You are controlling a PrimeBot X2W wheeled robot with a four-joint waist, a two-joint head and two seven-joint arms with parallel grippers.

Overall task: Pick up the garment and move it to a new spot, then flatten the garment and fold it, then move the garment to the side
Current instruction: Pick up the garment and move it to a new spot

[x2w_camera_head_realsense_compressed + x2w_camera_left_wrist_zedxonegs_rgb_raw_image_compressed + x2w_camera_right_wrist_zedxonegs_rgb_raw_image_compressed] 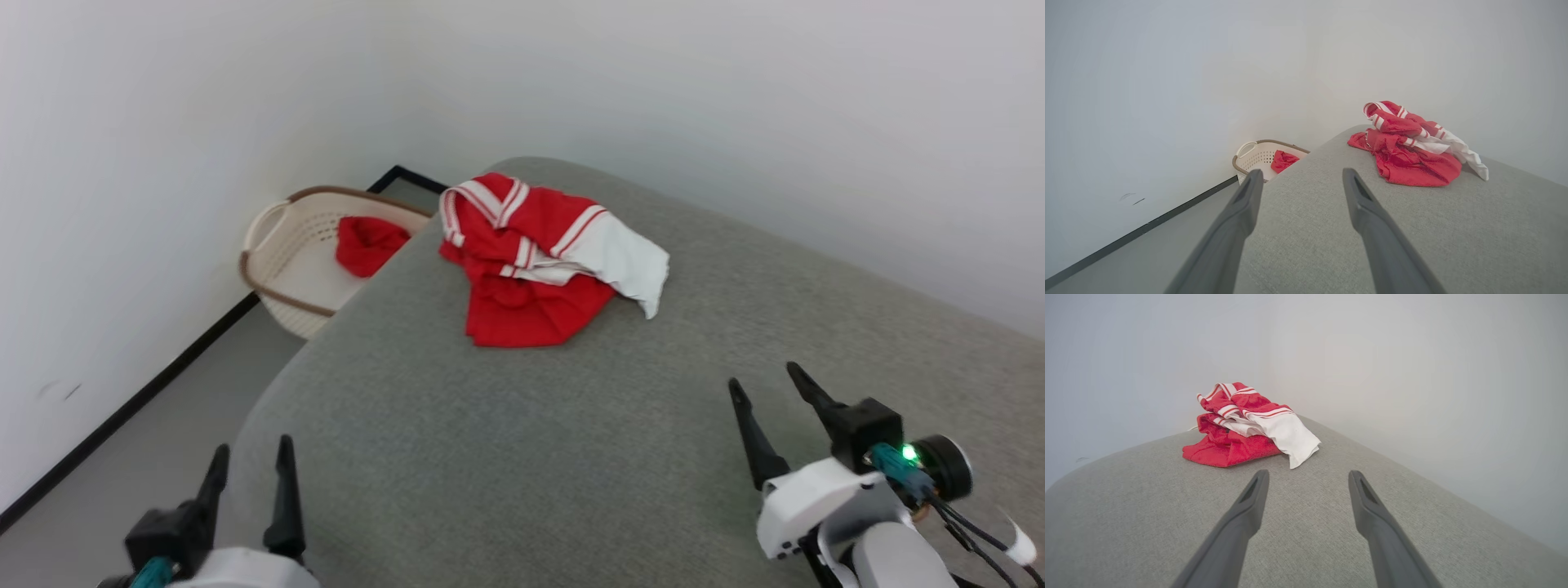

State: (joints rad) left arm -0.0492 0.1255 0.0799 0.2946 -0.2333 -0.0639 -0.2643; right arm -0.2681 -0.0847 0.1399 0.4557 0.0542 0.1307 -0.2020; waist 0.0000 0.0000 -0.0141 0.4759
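The garment [539, 261], red with white sleeves and red-white striped trim, lies crumpled in a heap near the far end of the grey cushioned surface [571, 441]. From the left wrist view the garment [1408, 151] sits ahead and to the right; from the right wrist view the garment [1249, 428] sits ahead and to the left. My left gripper [251, 457] stands open at the lower left, over the surface's near left edge. At the lower right, my right gripper [763, 382] is open above the surface. Both are empty and well short of the garment.
A cream laundry basket [282, 245] with a brown rim stands on the floor by the wall, left of the surface, with a red cloth [369, 243] inside. White walls close off the back and left. Grey floor with a black baseboard [131, 408] runs along the left.
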